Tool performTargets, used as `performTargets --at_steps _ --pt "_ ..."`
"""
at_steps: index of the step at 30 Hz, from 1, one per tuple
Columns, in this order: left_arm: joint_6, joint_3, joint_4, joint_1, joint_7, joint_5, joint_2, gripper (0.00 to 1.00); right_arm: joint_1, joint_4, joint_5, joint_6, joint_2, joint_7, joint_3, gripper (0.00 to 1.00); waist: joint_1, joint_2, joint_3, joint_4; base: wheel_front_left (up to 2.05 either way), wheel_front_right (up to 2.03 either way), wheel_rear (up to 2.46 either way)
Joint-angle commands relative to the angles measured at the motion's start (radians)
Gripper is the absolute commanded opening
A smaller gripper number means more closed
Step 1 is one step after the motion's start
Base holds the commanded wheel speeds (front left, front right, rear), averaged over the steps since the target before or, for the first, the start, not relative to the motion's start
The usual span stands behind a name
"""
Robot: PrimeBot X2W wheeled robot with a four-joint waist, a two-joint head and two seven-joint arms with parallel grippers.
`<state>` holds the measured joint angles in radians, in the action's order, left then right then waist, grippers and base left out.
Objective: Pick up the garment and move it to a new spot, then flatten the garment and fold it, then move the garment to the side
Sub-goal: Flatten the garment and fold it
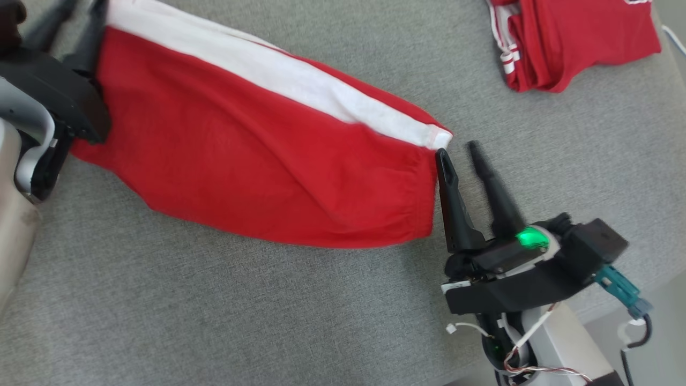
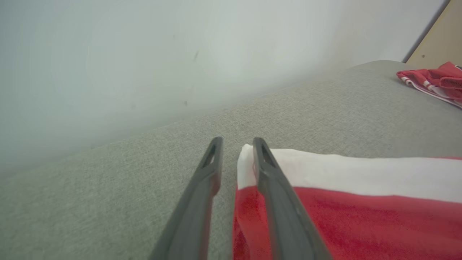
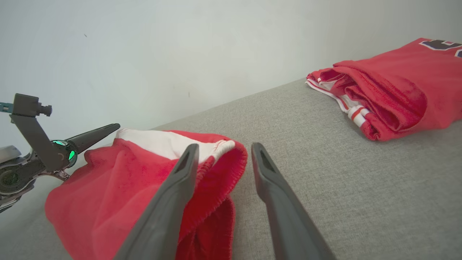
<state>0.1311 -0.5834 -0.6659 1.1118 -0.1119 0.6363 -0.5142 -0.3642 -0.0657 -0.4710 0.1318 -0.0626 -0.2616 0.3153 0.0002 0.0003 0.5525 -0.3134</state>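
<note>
The garment (image 1: 257, 161), red with a broad white stripe, lies stretched out flat on the grey cushion (image 1: 214, 311). My left gripper (image 1: 80, 10) sits at its far left end. In the left wrist view that gripper (image 2: 236, 141) is open, and the white corner of the garment (image 2: 325, 202) lies loose against the inside of one finger. My right gripper (image 1: 458, 151) stands open just off the garment's right corner. In the right wrist view the right gripper (image 3: 224, 148) has one finger over the red hem of the garment (image 3: 119, 187) and the other over bare cushion.
A second red garment (image 1: 573, 37), folded, with white trim, lies at the far right of the cushion (image 3: 361, 187). A pale wall (image 3: 180, 54) rises right behind the cushion. The cushion's front right edge (image 1: 632, 300) is close to my right arm.
</note>
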Motion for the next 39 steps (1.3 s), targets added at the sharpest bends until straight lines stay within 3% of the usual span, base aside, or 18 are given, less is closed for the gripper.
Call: performTargets --at_steps 1,13,27,39 --pt "-0.002 -0.015 -0.012 0.010 -0.016 0.015 0.000 1.00 0.016 0.007 0.018 -0.003 0.004 -0.004 -0.010 1.00 -0.0002 -0.0003 -0.026 0.011 0.00 0.00 0.00" --pt "-0.002 -0.157 -0.077 0.007 -0.063 0.096 -0.043 1.00 0.165 0.138 0.149 -0.003 0.011 -0.002 -0.095 1.00 -0.0002 -0.0003 -0.140 0.050 0.00 0.00 0.00" --pt "-0.002 -0.373 0.022 -0.048 0.157 0.278 -0.132 1.00 0.246 0.154 0.169 -0.003 0.013 -0.003 -0.087 1.00 -0.0002 -0.0003 -0.183 0.039 0.00 0.00 0.00" --pt "-0.001 -0.510 -0.008 -0.070 0.312 0.379 -0.146 0.98 0.232 0.139 0.156 -0.003 0.013 -0.003 -0.069 1.00 -0.0002 -0.0003 -0.171 -0.006 0.00 0.00 0.00"
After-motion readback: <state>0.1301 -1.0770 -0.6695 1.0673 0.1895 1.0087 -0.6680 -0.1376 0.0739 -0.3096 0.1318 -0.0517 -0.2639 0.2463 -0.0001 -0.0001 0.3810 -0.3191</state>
